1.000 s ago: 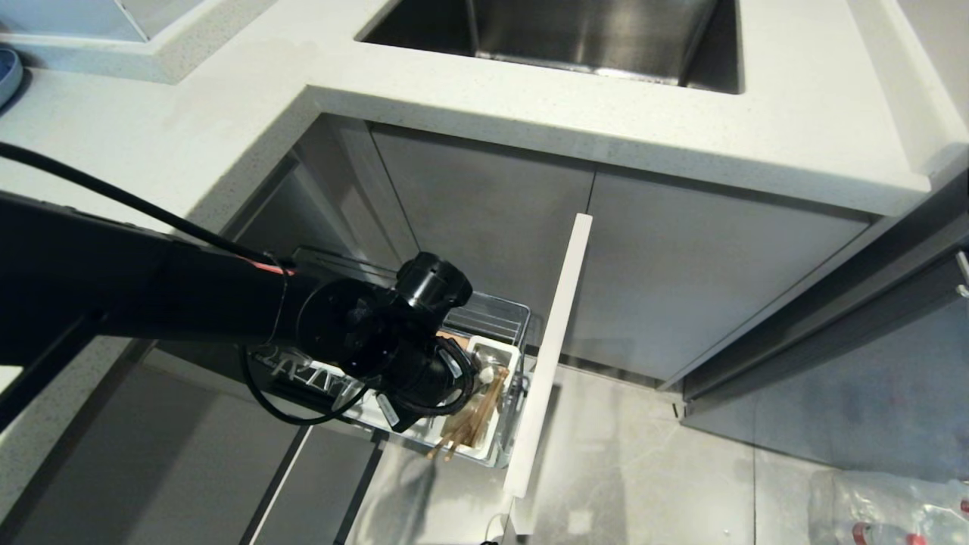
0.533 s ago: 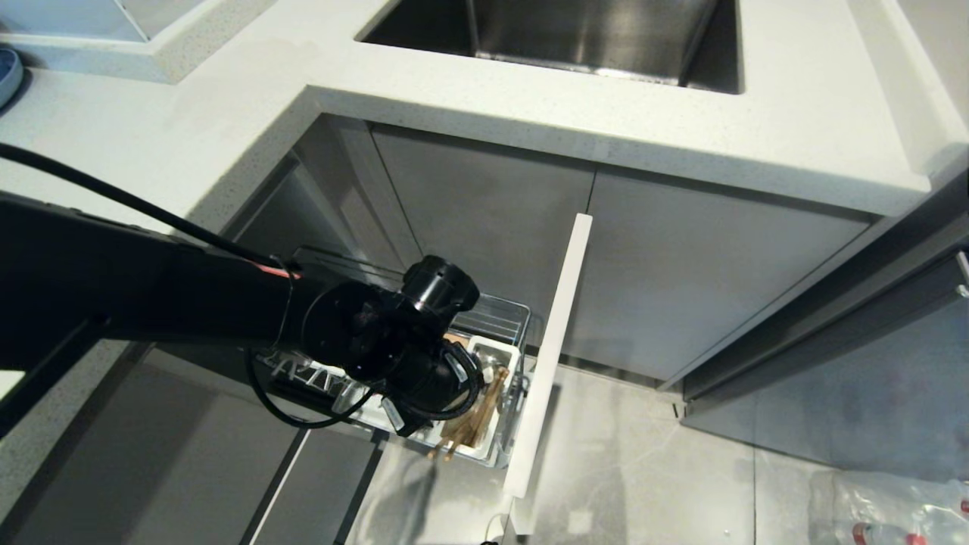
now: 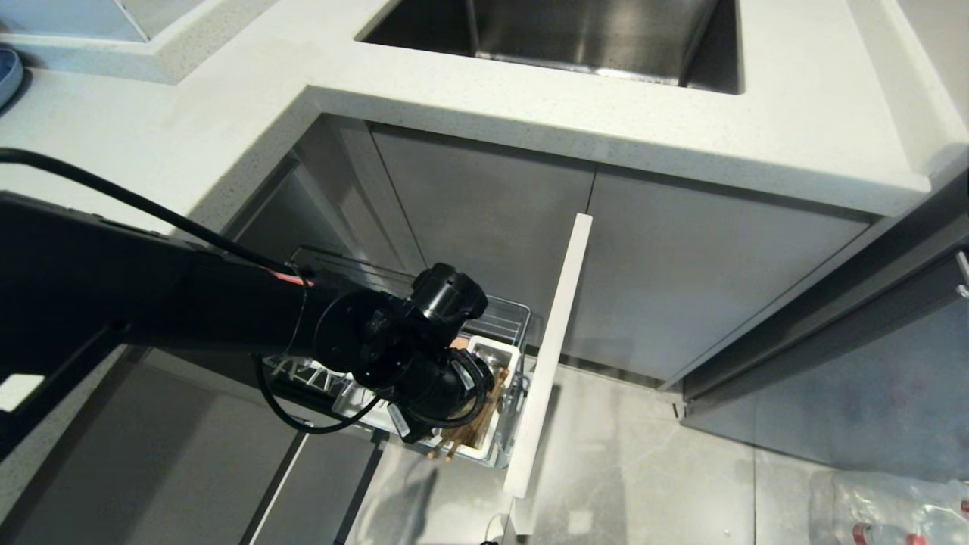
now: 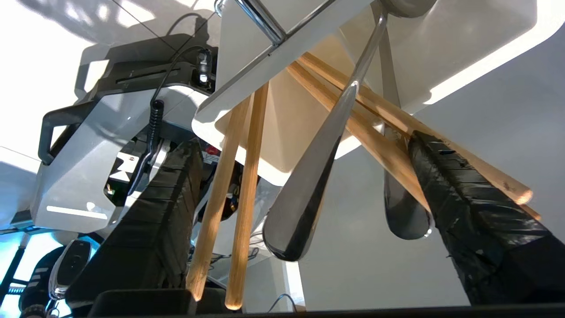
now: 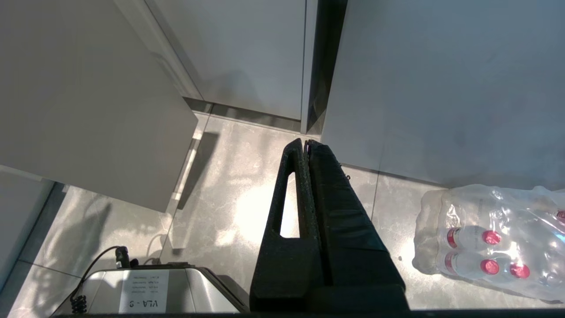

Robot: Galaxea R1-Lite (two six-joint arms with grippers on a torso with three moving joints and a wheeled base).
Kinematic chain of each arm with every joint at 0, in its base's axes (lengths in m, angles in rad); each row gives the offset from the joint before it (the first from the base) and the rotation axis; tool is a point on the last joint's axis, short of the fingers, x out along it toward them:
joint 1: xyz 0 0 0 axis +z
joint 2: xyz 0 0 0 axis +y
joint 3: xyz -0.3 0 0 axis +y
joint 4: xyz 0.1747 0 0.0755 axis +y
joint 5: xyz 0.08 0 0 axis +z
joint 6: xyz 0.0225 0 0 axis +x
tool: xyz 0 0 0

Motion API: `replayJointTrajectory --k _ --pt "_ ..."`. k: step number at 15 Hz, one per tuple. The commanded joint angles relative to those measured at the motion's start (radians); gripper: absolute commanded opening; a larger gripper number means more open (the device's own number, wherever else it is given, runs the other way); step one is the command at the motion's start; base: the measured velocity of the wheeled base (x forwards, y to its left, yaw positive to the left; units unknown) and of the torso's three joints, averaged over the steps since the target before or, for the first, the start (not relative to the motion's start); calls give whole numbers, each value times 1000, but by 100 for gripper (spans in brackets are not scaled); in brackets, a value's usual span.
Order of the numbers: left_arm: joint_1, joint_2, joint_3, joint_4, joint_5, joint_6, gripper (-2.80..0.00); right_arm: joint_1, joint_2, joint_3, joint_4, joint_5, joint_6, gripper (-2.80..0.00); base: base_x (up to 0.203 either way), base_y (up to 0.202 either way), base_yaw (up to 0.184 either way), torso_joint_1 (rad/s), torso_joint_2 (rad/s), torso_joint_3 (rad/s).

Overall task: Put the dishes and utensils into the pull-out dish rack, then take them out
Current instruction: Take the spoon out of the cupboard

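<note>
While the left gripper [image 4: 304, 194] hangs spread wide around loose handles, chopsticks [image 4: 240, 185] and a metal spoon [image 4: 309, 176] stand in the rack's white caddy [image 3: 506, 356], so unloading apparently remains; the right gripper [image 5: 307, 148] idles pressed closed.

I'm seeing the pull-out dish rack [image 3: 509, 312] standing pulled out from the lower cabinet, chrome wire w/ a tall pale front panel [image 3: 551, 348] edge-on at its outer end. The white utensil caddy [image 4: 463, 48] is sitting just inside that panel. Light wooden chopsticks [image 4: 247, 168] are leaning in it, handle ends sticking out past the rim, some crossing. Two grey metal spoons [image 4: 318, 168] are lying among them, handles out. Dishes: can't tell, hidden.
</note>
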Motion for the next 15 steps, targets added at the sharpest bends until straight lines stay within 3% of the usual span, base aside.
replayJointTrajectory --k 1,10,11,15 --pt "0 5 1 2 2 -6 0 0 1 2 0 0 0 -280 0 0 0 0 0 0" --pt "2 25 0 -4 2 -5 0 0 1 2 0 0 0 -280 0 0 0 0 0 0" --pt "2 25 -2 -4 2 -5 -280 0 1 2 0 0 0 -280 0 0 0 0 0 0" --pt "2 25 0 -4 2 -5 -280 0 1 2 0 0 0 -280 0 0 0 0 0 0"
